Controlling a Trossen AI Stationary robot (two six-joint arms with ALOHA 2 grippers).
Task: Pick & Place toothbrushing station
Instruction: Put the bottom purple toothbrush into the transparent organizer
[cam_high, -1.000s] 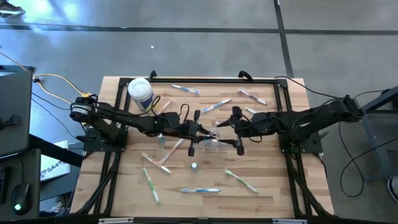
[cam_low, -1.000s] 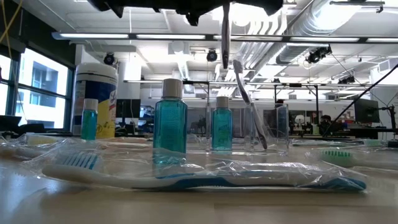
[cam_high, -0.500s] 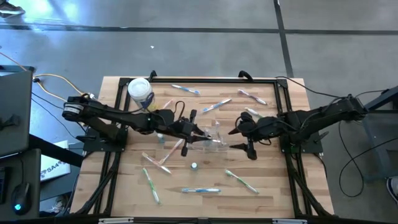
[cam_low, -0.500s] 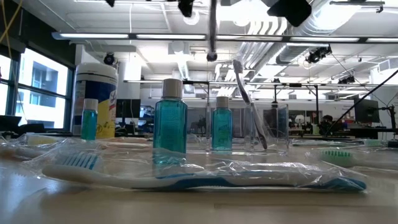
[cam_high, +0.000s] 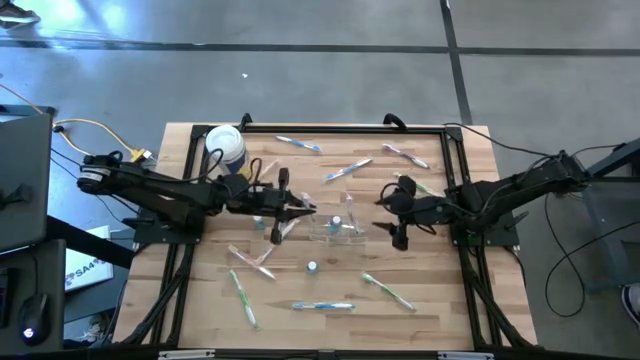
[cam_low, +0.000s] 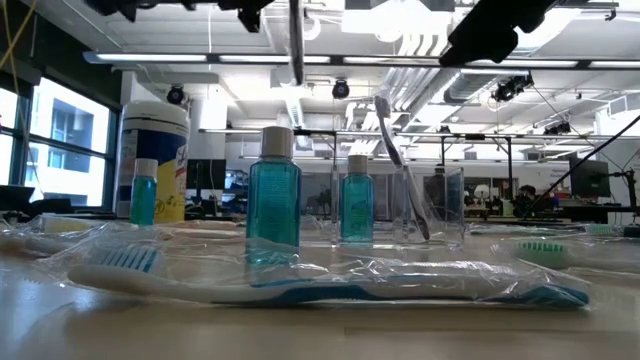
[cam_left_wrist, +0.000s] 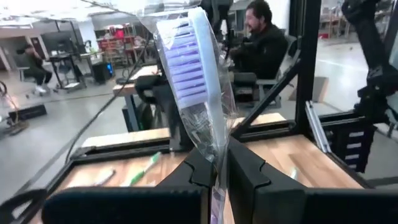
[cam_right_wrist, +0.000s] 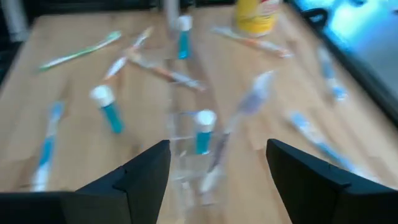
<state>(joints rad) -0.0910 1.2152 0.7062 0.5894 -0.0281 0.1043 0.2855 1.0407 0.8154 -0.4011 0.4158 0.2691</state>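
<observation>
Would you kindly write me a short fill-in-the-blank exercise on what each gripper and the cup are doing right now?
1. The left gripper is shut on a wrapped ____.
2. The right gripper has its jaws ____ and holds nothing.
3. The clear cup already holds one ____.
4. The wrapped toothbrush in the left gripper has not yet reached the ____.

Missing words: toothbrush; open; toothbrush; cup

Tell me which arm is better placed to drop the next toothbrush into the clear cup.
Left. The left gripper is shut on a wrapped toothbrush, just left of the clear cup. The right gripper is open and empty on the cup's other side.
</observation>
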